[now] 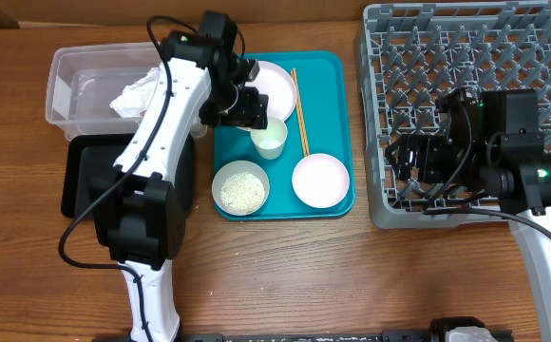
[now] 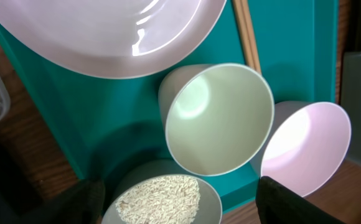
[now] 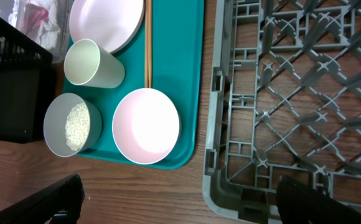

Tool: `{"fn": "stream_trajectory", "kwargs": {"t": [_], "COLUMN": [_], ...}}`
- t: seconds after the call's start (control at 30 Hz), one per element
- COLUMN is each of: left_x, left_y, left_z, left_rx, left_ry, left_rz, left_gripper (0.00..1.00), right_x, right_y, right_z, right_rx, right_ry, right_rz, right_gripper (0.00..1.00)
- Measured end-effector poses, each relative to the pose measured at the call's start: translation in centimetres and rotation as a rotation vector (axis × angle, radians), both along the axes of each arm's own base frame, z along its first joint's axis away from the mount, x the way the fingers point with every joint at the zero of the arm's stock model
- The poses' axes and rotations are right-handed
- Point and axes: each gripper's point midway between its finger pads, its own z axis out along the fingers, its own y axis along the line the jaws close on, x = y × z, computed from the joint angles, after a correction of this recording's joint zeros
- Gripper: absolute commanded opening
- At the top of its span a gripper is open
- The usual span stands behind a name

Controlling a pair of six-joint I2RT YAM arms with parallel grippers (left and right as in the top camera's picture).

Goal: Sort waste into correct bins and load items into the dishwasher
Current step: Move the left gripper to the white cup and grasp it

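Observation:
On the teal tray [image 1: 328, 71] are a white plate [image 1: 277, 84], a cup [image 1: 269, 141], a bowl of rice [image 1: 240, 187], an empty bowl [image 1: 318, 179] and chopsticks [image 1: 299, 100]. My left gripper [image 1: 237, 106] is open and empty above the cup [image 2: 221, 118] and rice bowl [image 2: 162, 199]. My right gripper [image 1: 416, 157] is open and empty over the front left corner of the grey dish rack [image 1: 475, 57]. The clear tub [image 1: 71, 66] holds the white napkin [image 1: 131, 95] and something red [image 3: 38, 12]. The black tray [image 1: 84, 180] lies in front of it.
The left arm reaches across the tub and black tray. In the right wrist view the rack's corner [image 3: 221, 180] sits just right of the teal tray [image 3: 193, 74], with bare wooden table [image 3: 143, 193] below.

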Motion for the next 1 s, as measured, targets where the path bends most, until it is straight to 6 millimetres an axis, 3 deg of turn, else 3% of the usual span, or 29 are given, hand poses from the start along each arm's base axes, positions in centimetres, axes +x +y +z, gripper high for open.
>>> {"fn": "stream_trajectory", "kwargs": {"t": [0.23, 0.33, 0.6, 0.83, 1.0], "left_x": [0.3, 0.1, 1.1, 1.7, 1.5], "left_y": [-1.0, -1.5, -0.8, -0.6, -0.5], "left_z": [-0.4, -0.5, -1.0, -3.7, -5.9], "left_rx": [0.016, 0.046, 0.137, 0.172, 0.186], "left_ry": [-0.035, -0.049, -0.099, -0.065, -0.016], "left_rz": [-0.045, -0.070, -0.065, -0.061, -0.062], "left_gripper": [0.77, 0.72, 0.64, 0.59, 0.50], "right_x": [0.0, 0.0, 0.0, 0.0, 0.0], "right_y": [0.0, 0.0, 0.0, 0.0, 0.0], "right_z": [0.0, 0.0, 0.0, 0.0, 0.0], "right_rx": [0.000, 0.000, 0.000, 0.000, 0.000], "right_ry": [0.000, 0.000, 0.000, 0.000, -0.001], "right_rz": [0.000, -0.001, 0.000, 0.000, 0.000], "right_gripper": [1.00, 1.00, 1.00, 1.00, 1.00]}}
